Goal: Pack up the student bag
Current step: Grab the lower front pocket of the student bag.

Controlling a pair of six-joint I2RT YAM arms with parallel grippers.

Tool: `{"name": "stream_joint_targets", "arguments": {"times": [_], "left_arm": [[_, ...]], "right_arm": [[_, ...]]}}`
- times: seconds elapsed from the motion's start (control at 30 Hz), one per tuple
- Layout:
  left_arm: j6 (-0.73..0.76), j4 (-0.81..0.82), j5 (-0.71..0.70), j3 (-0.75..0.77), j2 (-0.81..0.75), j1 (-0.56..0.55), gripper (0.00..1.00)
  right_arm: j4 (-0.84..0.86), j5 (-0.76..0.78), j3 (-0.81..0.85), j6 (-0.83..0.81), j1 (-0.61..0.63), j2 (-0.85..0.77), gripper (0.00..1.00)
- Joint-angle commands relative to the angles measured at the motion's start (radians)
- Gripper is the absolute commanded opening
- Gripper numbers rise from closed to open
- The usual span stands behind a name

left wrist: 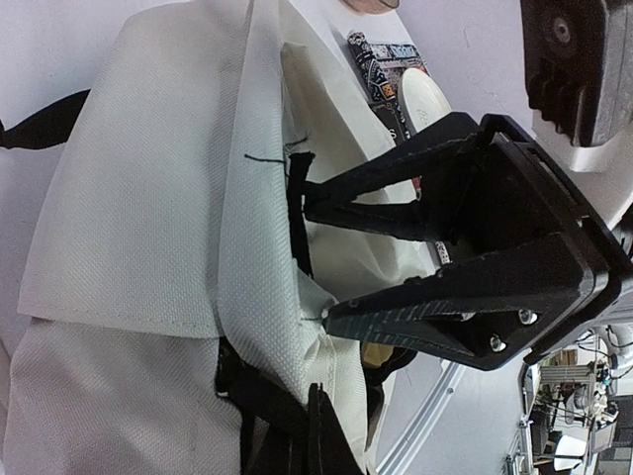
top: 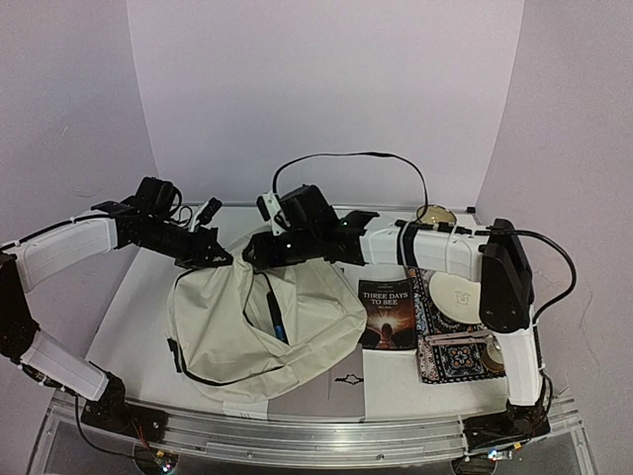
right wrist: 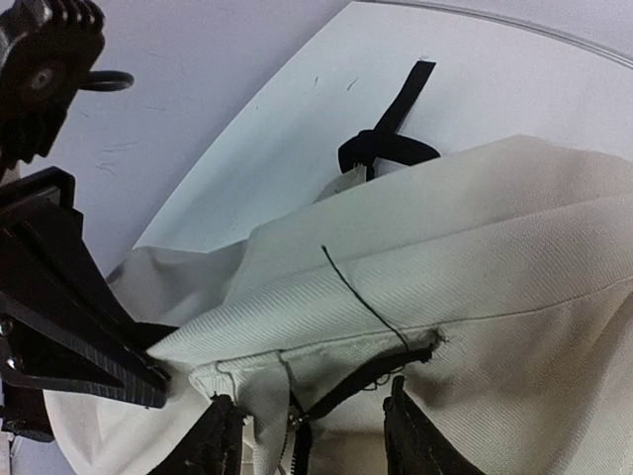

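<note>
The student bag (top: pixel 227 327), soft cream fabric with black zippers and straps, lies slumped in the middle of the table. My left gripper (top: pixel 220 257) is shut on a fold of its top edge; in the left wrist view the closed tips (left wrist: pixel 316 396) pinch the cream cloth (left wrist: pixel 129 178). Just to the right, my right gripper (top: pixel 255 252) is at the same edge. In the right wrist view its jaws (right wrist: pixel 305 396) stand apart on either side of the zipper's end (right wrist: pixel 356 381) and a flap of the bag (right wrist: pixel 495 257), not clamped. The bag's inside is partly visible.
A dark book (top: pixel 387 314) lies right of the bag, beside a patterned mat (top: pixel 450 356) bearing a white dish (top: pixel 460 294). A flat grey item (top: pixel 321 396) sticks out from under the bag at the near edge. A black cable (top: pixel 346 156) arcs over the back.
</note>
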Motion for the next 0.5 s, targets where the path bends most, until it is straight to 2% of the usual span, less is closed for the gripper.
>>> {"name": "stream_joint_targets", "arguments": {"times": [0.0,0.27,0.47], "left_arm": [[0.002,0.089,0.060,0.069,-0.031,-0.009,0.00],[0.000,0.092,0.059,0.077,-0.035,-0.011,0.00],[0.003,0.092,0.062,0.078,-0.038,-0.011,0.00]], "right_arm": [[0.085,0.024,0.053,0.047,-0.012,0.015,0.49],[0.093,0.047,0.042,0.091,-0.026,0.033,0.41],[0.093,0.058,0.020,0.114,-0.029,0.039,0.40]]}}
